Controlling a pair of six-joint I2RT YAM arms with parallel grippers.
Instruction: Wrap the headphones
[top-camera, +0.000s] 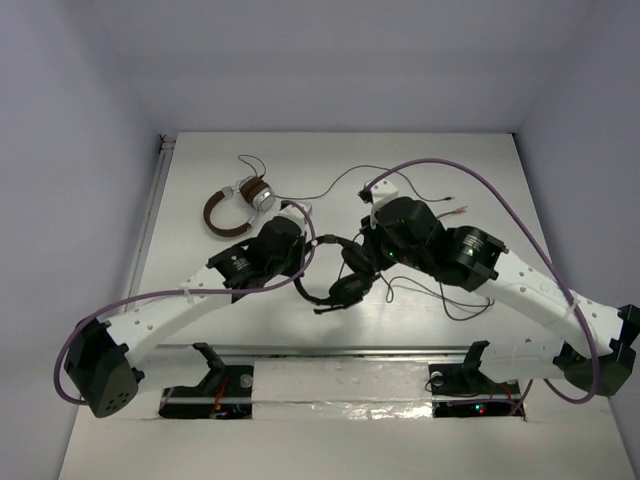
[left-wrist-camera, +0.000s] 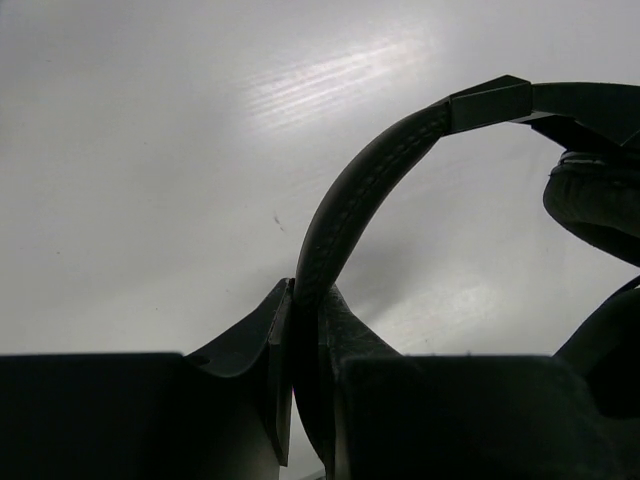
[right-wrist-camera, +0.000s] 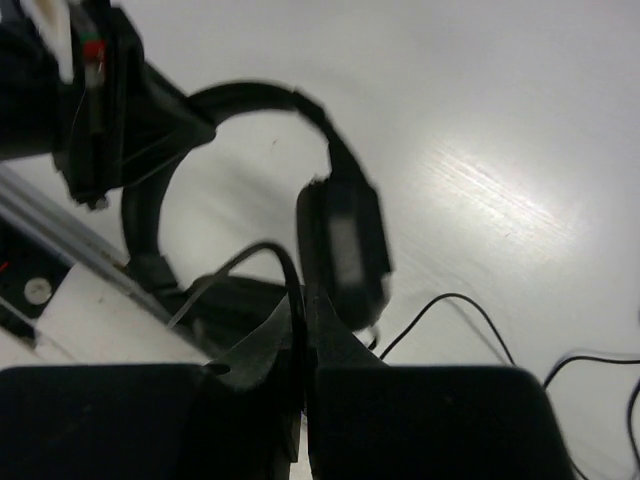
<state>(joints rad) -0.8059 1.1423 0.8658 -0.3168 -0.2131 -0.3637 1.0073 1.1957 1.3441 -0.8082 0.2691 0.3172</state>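
The black headphones (top-camera: 343, 278) hang between my two grippers above the table's middle. My left gripper (top-camera: 312, 250) is shut on the padded headband (left-wrist-camera: 352, 195), which arches up and to the right from the jaws (left-wrist-camera: 300, 300); an earcup (left-wrist-camera: 600, 200) shows at the right edge. My right gripper (top-camera: 366, 256) is shut on the thin dark cable (right-wrist-camera: 268, 250), which loops out of the closed jaws (right-wrist-camera: 303, 300). In the right wrist view an earcup (right-wrist-camera: 345, 240) hangs just beyond the fingertips, and the left gripper (right-wrist-camera: 150, 120) holds the headband at the upper left.
Brown-banded headphones with silver earcups (top-camera: 240, 203) lie at the back left. Loose thin cable runs over the table behind (top-camera: 340, 180) and under the right arm (top-camera: 450, 300). A metal rail (top-camera: 330, 350) crosses the near edge.
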